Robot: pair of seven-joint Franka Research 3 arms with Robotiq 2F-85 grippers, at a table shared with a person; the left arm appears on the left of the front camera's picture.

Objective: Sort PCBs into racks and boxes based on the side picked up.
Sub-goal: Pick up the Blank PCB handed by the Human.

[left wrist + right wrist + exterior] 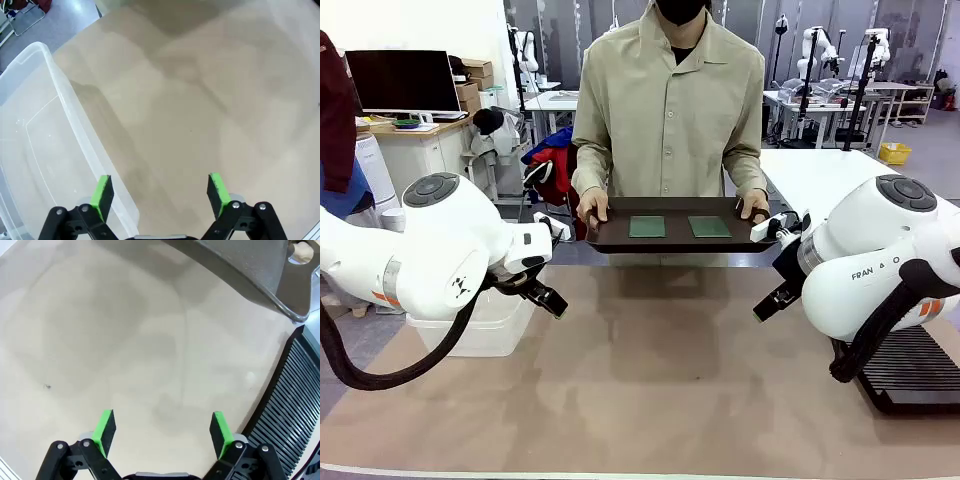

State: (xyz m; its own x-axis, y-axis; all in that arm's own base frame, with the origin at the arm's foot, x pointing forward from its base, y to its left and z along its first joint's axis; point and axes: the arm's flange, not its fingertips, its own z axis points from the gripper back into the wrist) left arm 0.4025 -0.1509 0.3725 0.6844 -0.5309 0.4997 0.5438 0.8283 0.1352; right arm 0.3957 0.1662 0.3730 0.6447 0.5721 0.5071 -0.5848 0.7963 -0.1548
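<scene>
Holding a dark brown tray [670,245] level at the far edge of the counter [650,380], a person is presenting the two PCBs [647,227] [709,227], which are lying flat side by side, within reach of both arms. The left pincer [160,192] is hovering spread and empty at the edge of the clear box [65,95]. The right pincer [162,432] is hanging equally spread beside the black rack [295,405], probably so each sits near a drop-off.

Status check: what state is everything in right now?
Left gripper: open, empty.
Right gripper: open, empty.
Tray: held by the person's hands.
PCBs: both lying flat on the tray.
Clear tub: empty where visible.
Black rack: visible slots empty.
</scene>
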